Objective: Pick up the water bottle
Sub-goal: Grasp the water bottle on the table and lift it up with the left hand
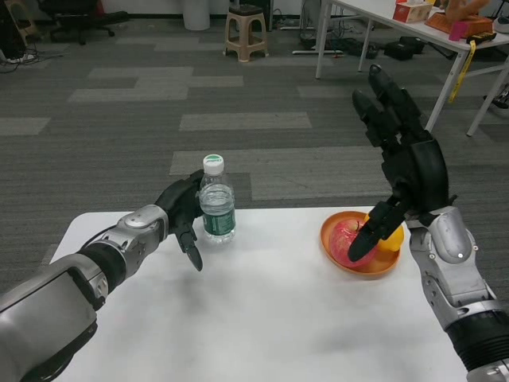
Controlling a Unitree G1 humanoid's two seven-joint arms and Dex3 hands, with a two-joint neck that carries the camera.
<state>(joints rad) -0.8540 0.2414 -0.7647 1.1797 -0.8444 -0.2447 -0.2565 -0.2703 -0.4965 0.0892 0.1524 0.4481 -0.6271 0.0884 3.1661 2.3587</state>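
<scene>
Our left hand (181, 215) curls beside the water bottle (216, 200), fingers touching its far side, though we cannot tell if it grips. Our right hand (402, 155) hangs spread above the orange bowl (362, 243). Both sit near the white table's (262, 318) far edge; grey carpet lies beyond.

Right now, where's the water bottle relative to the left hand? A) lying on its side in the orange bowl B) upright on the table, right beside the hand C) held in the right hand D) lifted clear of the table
B: the water bottle stands upright on the white table, with the left hand right beside it.
</scene>
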